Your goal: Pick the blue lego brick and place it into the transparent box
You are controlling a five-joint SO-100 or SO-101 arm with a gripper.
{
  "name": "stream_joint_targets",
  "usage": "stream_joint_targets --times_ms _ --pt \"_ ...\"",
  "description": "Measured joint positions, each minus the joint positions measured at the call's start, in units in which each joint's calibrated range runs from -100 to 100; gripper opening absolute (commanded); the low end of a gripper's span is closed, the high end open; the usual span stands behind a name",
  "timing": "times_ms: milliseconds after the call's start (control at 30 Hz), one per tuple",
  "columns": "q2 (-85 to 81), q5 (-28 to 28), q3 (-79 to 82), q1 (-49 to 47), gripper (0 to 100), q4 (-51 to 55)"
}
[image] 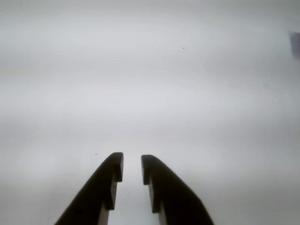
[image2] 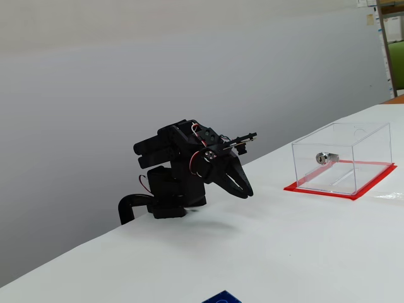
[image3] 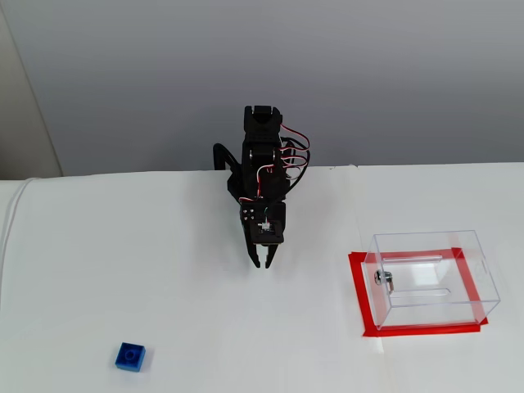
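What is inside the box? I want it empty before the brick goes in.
A small silver metal part shows at the box wall; no brick inside. The brick lies on the table.

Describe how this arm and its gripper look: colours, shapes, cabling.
The arm is matte black plastic throughout, built of blocky segments. Thin red and white wires loop exposed along it. Its gripper has two dark, curved, tapering fingers, each stepped on its inner edge. No markings are visible.

1 blue lego brick (image3: 130, 357), 1 transparent box (image3: 434, 278) on 1 red base sheet (image3: 364, 319), 1 silver cylinder (image3: 383, 277), 1 arm (image3: 262, 176).
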Motion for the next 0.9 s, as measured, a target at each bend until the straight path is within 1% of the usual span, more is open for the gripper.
stream_joint_targets --times_ms 500,567,700,900 --pt "0.0 -0.2 0.0 0.3 4 0.0" --pt "0.0 -0.2 0.0 -0.4 4 0.0" --pt "0.0 -0.2 -0.4 -6.2 4 0.7" --pt "3.1 -0.3 -8.7 -8.4 4 0.8"
